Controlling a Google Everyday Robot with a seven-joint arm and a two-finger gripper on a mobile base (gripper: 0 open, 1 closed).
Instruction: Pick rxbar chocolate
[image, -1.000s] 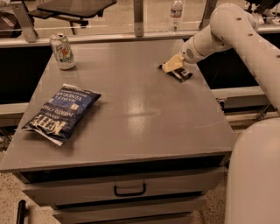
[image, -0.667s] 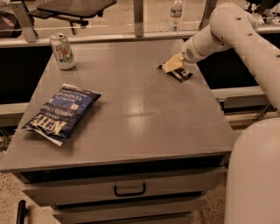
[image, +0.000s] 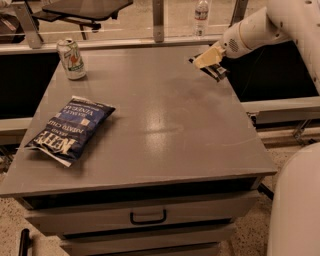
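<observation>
The rxbar chocolate (image: 218, 73), a small dark flat bar, is at the far right corner of the grey table (image: 165, 125). My gripper (image: 209, 60), with cream-coloured fingers, reaches in from the upper right. It is shut on the bar and holds it just above the table's right edge. The fingers hide part of the bar.
A large blue Kettle chip bag (image: 70, 130) lies at the table's left front. A white-green drink can (image: 70, 59) stands at the far left corner. A water bottle (image: 201, 12) stands behind the table. Drawers with a handle (image: 148, 218) are below. My white arm fills the right side.
My gripper has moved up and a little to the right, and the dark bar has risen with it off the table top. The chip bag and can have not moved.
</observation>
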